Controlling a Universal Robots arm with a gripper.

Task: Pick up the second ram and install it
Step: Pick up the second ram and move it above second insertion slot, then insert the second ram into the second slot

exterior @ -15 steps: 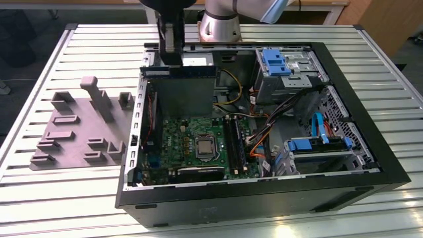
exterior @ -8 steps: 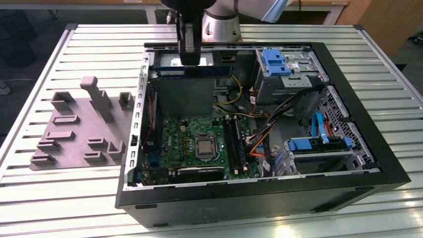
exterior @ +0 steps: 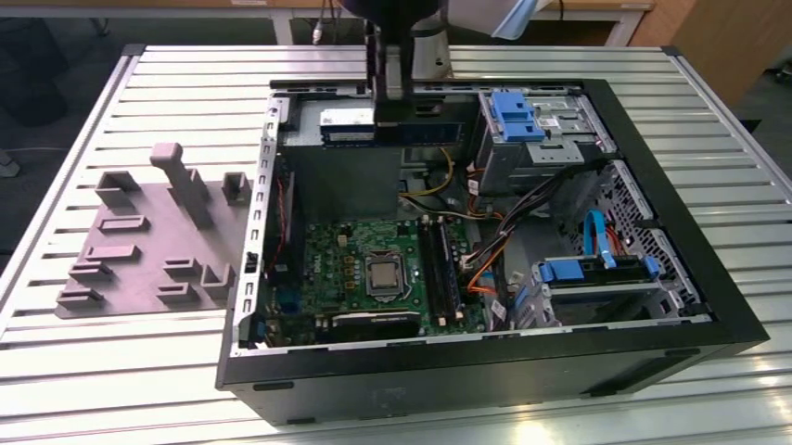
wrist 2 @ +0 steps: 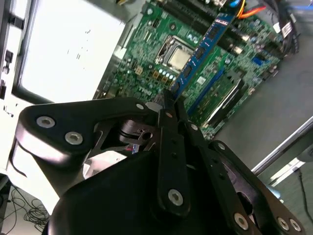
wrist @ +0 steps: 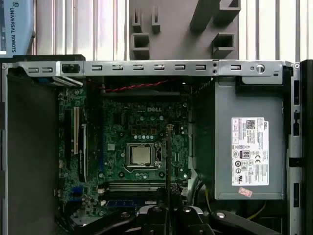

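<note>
The gripper [wrist: 168, 213] is clamped on the second ram [wrist: 168, 166], which is seen edge-on as a thin dark strip over the green motherboard [wrist: 117, 147], just beside the processor socket [wrist: 143, 155]. The motherboard lies in the open computer case [wrist: 146, 67], next to a grey power supply [wrist: 249, 156]. Beyond the case's metal rim, a grey holder [wrist: 186, 24] rests on the slatted table [wrist: 83, 29].

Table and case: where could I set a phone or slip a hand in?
Bare table slats lie nearer the camera than the grey fixture, beyond it, and behind the case. Inside is crowded: power supply, motherboard, cables, drive cages, and the gripper holding the ram above.
</note>
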